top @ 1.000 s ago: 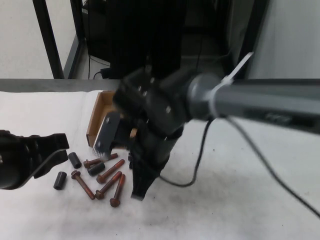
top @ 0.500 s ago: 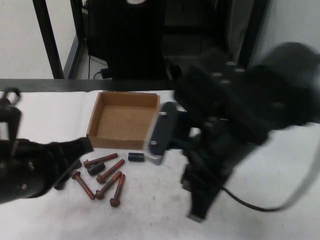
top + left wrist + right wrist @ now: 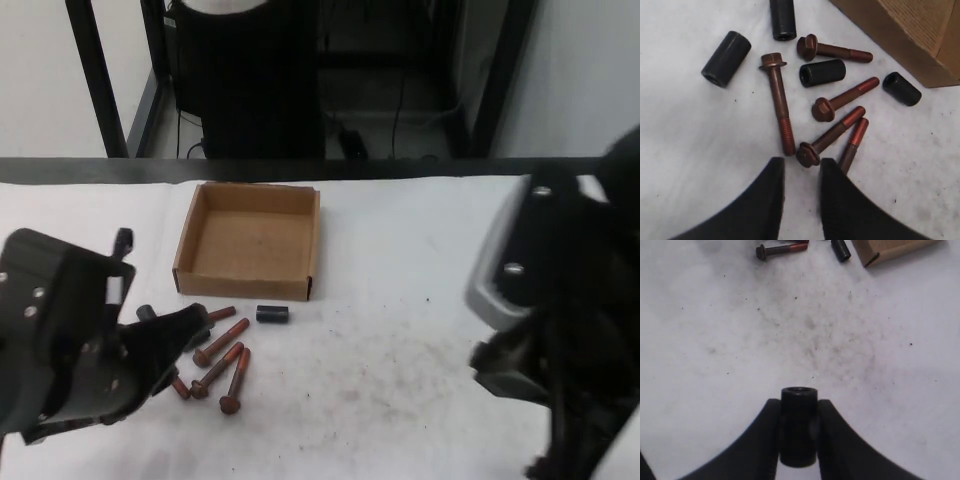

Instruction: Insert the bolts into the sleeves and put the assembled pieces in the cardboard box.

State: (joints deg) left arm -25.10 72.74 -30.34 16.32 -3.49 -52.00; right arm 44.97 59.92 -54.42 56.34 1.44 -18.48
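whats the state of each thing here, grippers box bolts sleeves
left gripper: open, empty, above the bolts
right gripper: shut on the held sleeve
held sleeve: clamped between the fingers, open end showing, no bolt in it
loose sleeves: four, lying on their sides on the bench, no bolts in them
bolts: five, loose on the bench, none inserted
cardboard box: open-topped, nothing inside

We are looking over a white, speckled bench (image 3: 400,330). Five rust-coloured bolts (image 3: 779,107) are lying loose on it just ahead of the left gripper (image 3: 801,164). Four black sleeves (image 3: 822,72) are lying among and beyond them. The cardboard box (image 3: 248,285) is sitting farther out, past the sleeves.
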